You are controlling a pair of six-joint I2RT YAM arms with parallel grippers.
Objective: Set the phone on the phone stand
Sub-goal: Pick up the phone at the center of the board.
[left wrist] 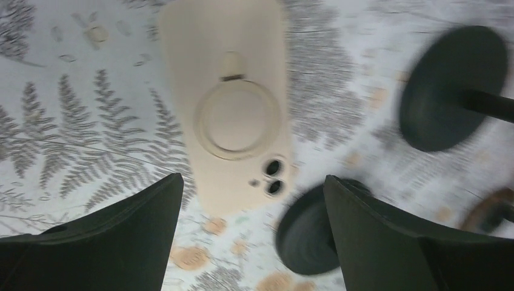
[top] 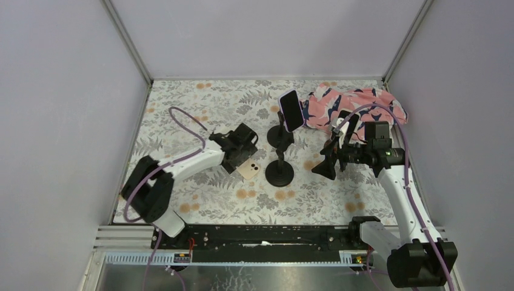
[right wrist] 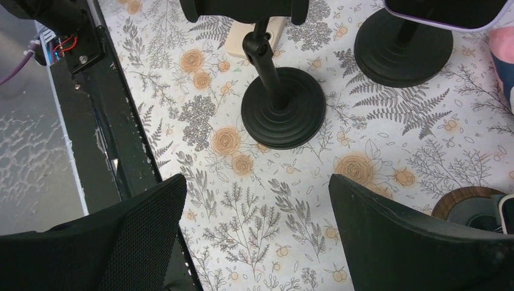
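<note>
The cream phone lies camera-side up on the flowered table, about midway between the left and right edges, just beside the round base of the empty stand. The left gripper hangs over it, jaws spread wide with nothing between them. The right gripper is likewise wide and empty, on the stand's other side. A second stand toward the far edge carries a purple phone. The step in hand looks like the pickup: centre the jaws across the phone's long sides, come down level, close firmly, and keep the finger nearest the empty stand off its base
</note>
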